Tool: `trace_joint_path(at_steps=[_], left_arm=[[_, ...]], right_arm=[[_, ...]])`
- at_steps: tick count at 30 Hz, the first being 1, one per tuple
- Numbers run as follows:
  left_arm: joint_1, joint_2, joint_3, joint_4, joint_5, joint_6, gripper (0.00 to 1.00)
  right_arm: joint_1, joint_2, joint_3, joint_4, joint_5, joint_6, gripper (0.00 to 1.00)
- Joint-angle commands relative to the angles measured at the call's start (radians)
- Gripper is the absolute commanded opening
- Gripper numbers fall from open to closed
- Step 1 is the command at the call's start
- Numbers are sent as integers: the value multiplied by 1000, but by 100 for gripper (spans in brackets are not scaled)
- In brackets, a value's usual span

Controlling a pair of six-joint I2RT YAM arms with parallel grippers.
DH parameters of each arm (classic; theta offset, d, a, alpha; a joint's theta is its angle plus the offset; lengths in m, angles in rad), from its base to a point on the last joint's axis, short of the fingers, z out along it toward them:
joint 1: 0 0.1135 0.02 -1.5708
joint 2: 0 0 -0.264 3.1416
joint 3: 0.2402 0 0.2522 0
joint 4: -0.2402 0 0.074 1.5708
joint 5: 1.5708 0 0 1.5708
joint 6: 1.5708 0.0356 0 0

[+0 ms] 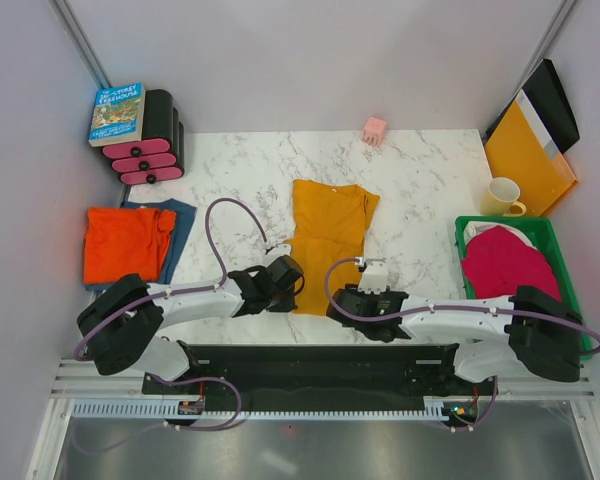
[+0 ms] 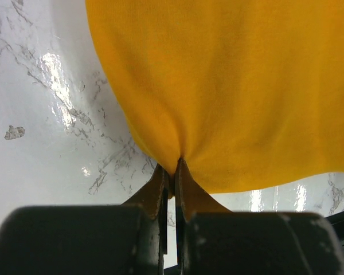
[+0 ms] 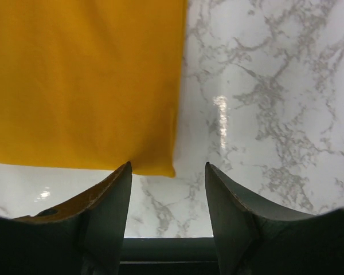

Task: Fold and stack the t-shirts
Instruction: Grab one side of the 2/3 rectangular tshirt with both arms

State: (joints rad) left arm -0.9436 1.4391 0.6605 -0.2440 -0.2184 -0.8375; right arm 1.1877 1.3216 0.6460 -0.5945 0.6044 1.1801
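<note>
Bright even overhead light, sharp focus, white glare streaks on glossy marble table [image 3: 221, 114], soft faint shadows

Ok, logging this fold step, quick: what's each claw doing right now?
Left claw: closed, pinching the yellow shirt at its edge.
Right claw: open, holding nothing.

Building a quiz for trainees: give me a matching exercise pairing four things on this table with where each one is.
Things:
1 mustard shirt
2 pink shirt
3 orange shirt
4 mug

Places:
A in the green bin
B beside the folder
C on the blue shirt
D mid-table, hem pinched by the left gripper

Pairs: 1-D, 2-A, 3-C, 4-B
</note>
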Motion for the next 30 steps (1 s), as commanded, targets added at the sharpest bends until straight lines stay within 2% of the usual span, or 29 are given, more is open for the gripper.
trace_joint_path(at_steps=[1, 7, 21, 30], left_arm=[[-6, 17, -39, -67, 44, -20, 2], [-6, 10, -38, -72, 42, -18, 2], [-4, 4, -12, -83, 44, 5, 2], [-6, -12, -1, -92, 39, 12, 2]], right_arm=[[7, 24, 83, 52, 51, -11, 62], [6, -4, 73, 35, 77, -5, 62], [7, 119, -16, 81, 5, 72, 59], [6, 183, -57, 133, -75, 107, 41]])
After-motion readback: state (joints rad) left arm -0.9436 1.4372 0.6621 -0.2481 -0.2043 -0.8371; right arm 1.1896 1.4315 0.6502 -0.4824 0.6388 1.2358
